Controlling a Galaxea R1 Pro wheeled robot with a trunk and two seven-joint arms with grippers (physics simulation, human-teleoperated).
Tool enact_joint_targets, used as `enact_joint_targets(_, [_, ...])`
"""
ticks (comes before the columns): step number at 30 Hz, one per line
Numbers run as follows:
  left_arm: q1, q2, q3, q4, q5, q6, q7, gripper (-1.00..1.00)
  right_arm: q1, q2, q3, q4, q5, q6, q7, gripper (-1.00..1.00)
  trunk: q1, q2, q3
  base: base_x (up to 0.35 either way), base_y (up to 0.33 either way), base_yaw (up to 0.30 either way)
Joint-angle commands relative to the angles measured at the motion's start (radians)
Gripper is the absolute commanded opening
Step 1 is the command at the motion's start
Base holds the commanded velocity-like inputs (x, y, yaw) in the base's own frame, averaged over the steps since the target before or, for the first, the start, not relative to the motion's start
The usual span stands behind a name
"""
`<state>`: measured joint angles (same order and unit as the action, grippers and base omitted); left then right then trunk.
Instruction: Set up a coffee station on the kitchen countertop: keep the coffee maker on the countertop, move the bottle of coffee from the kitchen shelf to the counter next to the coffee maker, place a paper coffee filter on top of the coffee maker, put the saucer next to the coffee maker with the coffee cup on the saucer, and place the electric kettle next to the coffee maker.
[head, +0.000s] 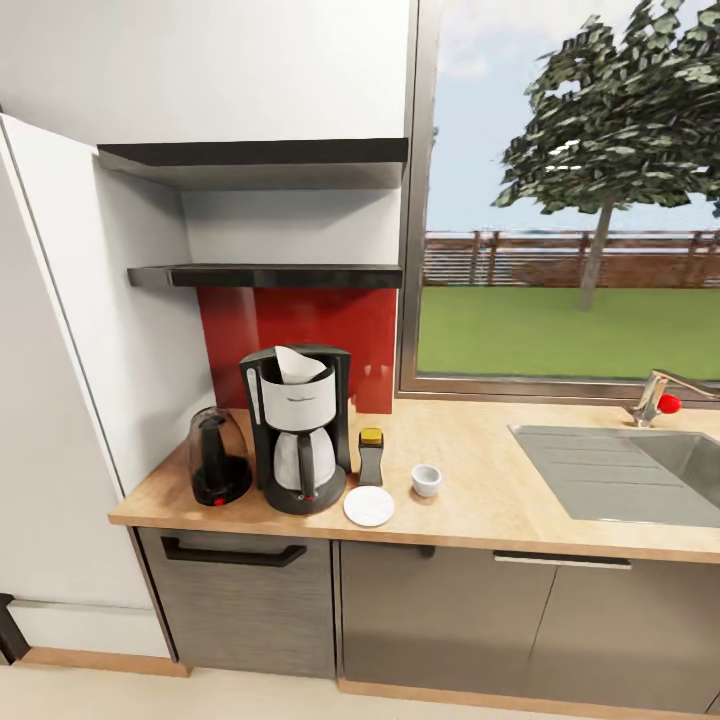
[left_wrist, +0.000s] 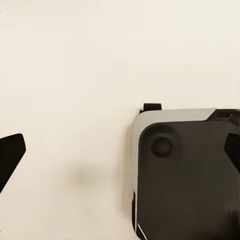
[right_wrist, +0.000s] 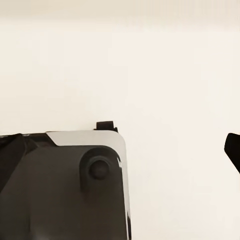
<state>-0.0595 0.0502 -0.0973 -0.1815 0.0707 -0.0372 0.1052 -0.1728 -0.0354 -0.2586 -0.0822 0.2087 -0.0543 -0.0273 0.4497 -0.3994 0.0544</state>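
1. Both claws spread wide, empty: left claw (left_wrist: 120, 155), right claw (right_wrist: 120, 150) above pale floor
2. Speckled wood surface (head: 480, 500): flat white saucer (head: 369, 506) at front edge, small white cup (head: 426, 480) apart, on bare wood
3. Behind: yellow-lidded brown jar (head: 371, 457), black coffee maker (head: 298, 428) with white paper cone (head: 297, 366) on top, smoky rounded kettle (head: 217, 456)
4. Glossy black shelves (head: 270, 275) above

Cup (head: 426, 479) beside saucer (head: 369, 506), not on.
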Motion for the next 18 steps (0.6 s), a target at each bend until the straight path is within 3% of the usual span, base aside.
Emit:
enact_joint_targets(1, [0.0, 0.0, -0.009, 0.001, 0.008, -0.003, 0.005, 1.0, -0.001, 0.0, -0.009, 0.001, 0.01, -0.004, -0.003, 1.0, 0.0, -0.001, 0.0, 0.0, 0.0, -0.011])
enact_joint_targets(9, [-0.005, 0.003, -0.007, -0.001, 0.008, -0.001, 0.008, 1.0, -0.001, 0.0, -0.01, 0.001, 0.01, -0.004, -0.004, 1.0, 0.0, -0.001, 0.0, 0.0, 0.0, -0.018])
enact_joint_targets(18, [-0.009, 0.002, -0.006, -0.001, 0.007, 0.003, 0.009, 1.0, -0.001, 0.002, -0.009, 0.001, 0.01, -0.005, -0.003, 1.0, 0.0, -0.001, 0.0, 0.0, 0.0, -0.237])
